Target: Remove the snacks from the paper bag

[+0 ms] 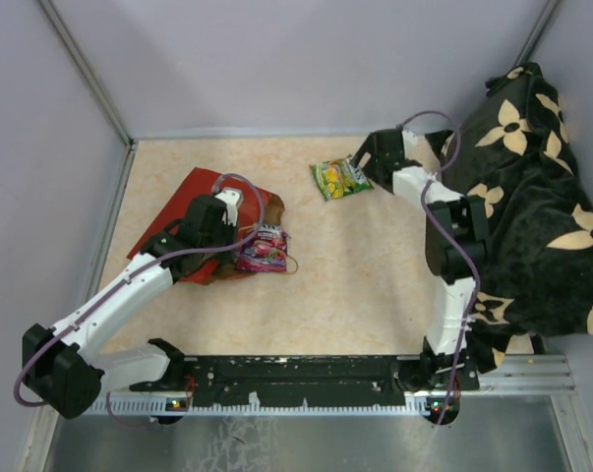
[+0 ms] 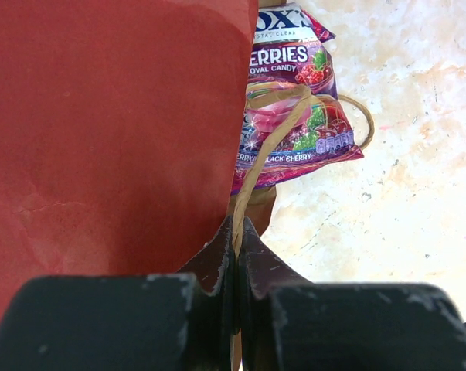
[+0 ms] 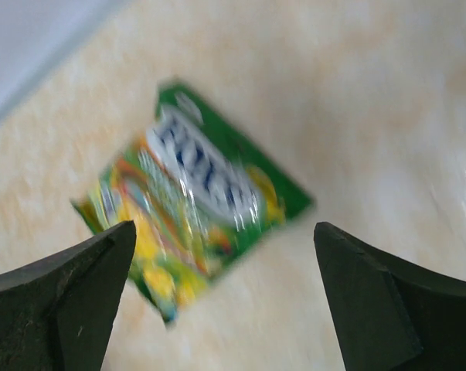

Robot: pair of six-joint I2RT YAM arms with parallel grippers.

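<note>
Beige marbled counter (image 1: 355,285) carries everything, with a black cloth (image 1: 532,226) printed with pale flowers heaped along its right side. On the left lies the paper bag (image 1: 193,192), red outside and brown kraft at its opening, flat on its side; what it contains cannot be seen. At the bag's mouth, touching its edge, rests a purple candy packet (image 2: 290,116) whose visible lettering reads "OX'S", "CRYSTAL CLEAR", "ERRIES", "OVAL CANDY" and "BLACK CHERRY"; the red paper hides the first letters. Well apart from the bag, toward the far side of the counter, a green candy packet (image 1: 340,178) lies flat, its white lettering too blurred to read. A thin brown loop handle (image 2: 275,127) crosses the purple packet and runs down into the left gripper (image 2: 237,236), whose fingers are pressed together on it. The right gripper (image 3: 223,232) hangs over the green packet, fingers wide apart and holding nothing
</note>
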